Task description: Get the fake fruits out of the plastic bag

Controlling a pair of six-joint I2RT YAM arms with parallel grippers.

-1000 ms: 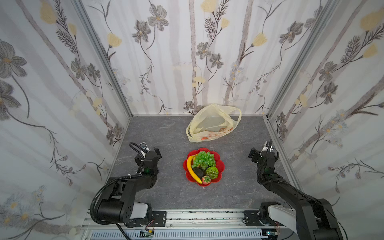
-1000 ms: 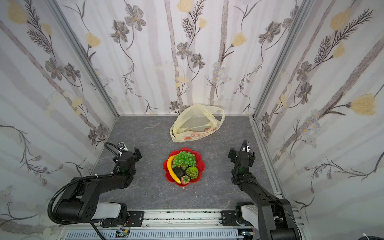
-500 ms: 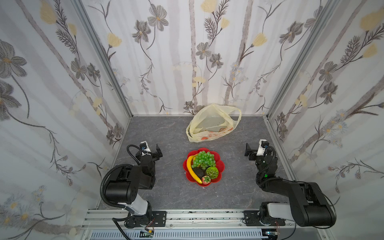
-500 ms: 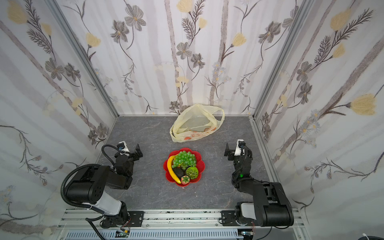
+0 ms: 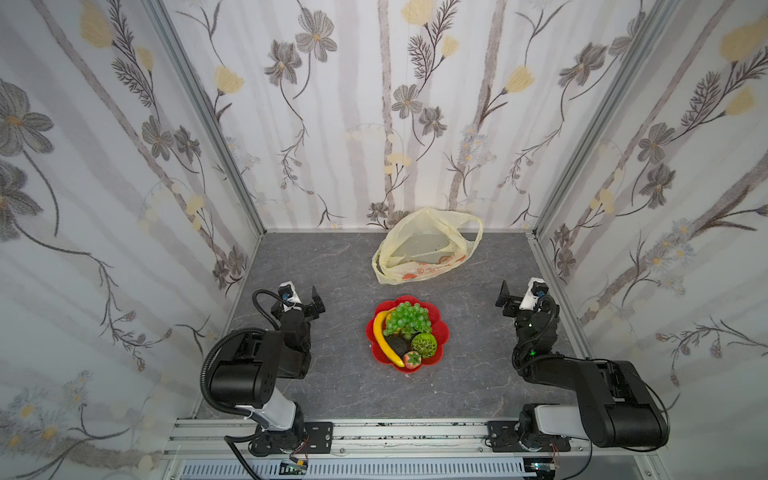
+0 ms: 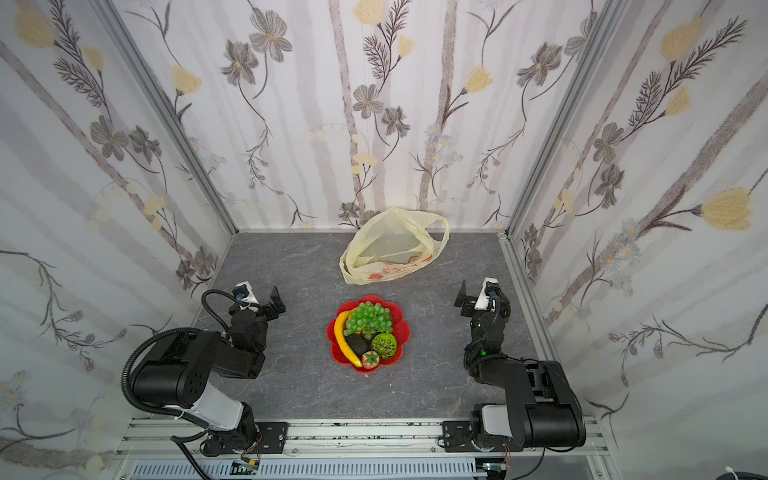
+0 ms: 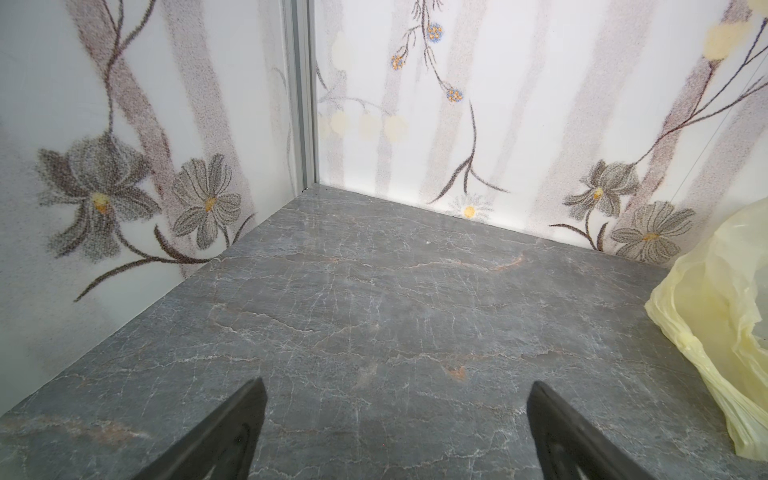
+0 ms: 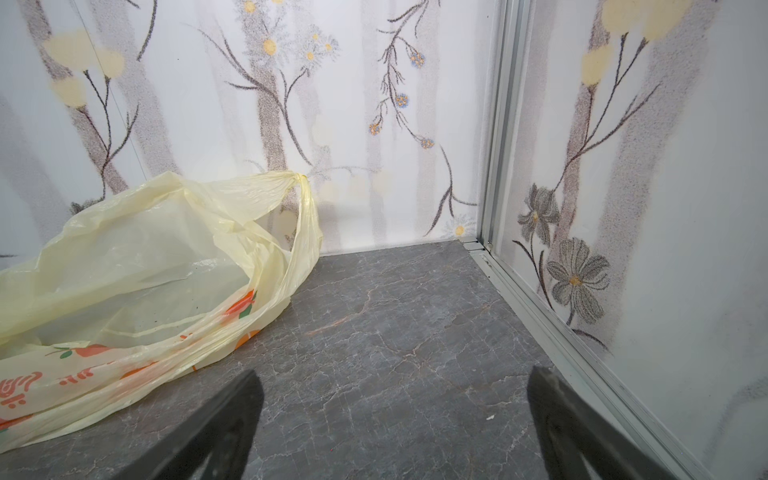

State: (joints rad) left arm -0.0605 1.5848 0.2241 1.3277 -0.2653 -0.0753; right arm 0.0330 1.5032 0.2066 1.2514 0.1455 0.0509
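Left wrist view is showing the left gripper [image 7: 397, 382] standing released, its two dark fingers [image 7: 232, 428] spread wide over bare grey table [image 7: 374, 291] and grasping nothing; the bag [image 7: 715, 316] is lying off to one side, apart from it. Right wrist view is showing the right gripper [image 8: 395, 372] likewise released and empty, with the bag's orange-printed side lying near one finger.

In both top views the bag is slumping against the back wall [image 5: 374, 124], a little right of middle, its mouth gaping and one handle standing up. The fruits [image 5: 405, 336] are sitting piled on a red plate [image 5: 442, 328] at mid-table, between the two arms and nearer the camera than the bag, apart from it. Grapes [image 5: 407, 318] are lying at the plate's far side, a banana [image 5: 380, 338] is curving along its left edge, an avocado [image 5: 397, 345] is resting just beside the banana, a bumpy ball [image 5: 424, 344] is sitting to the right, and a strawberry [image 5: 411, 359] is sitting at the near rim.
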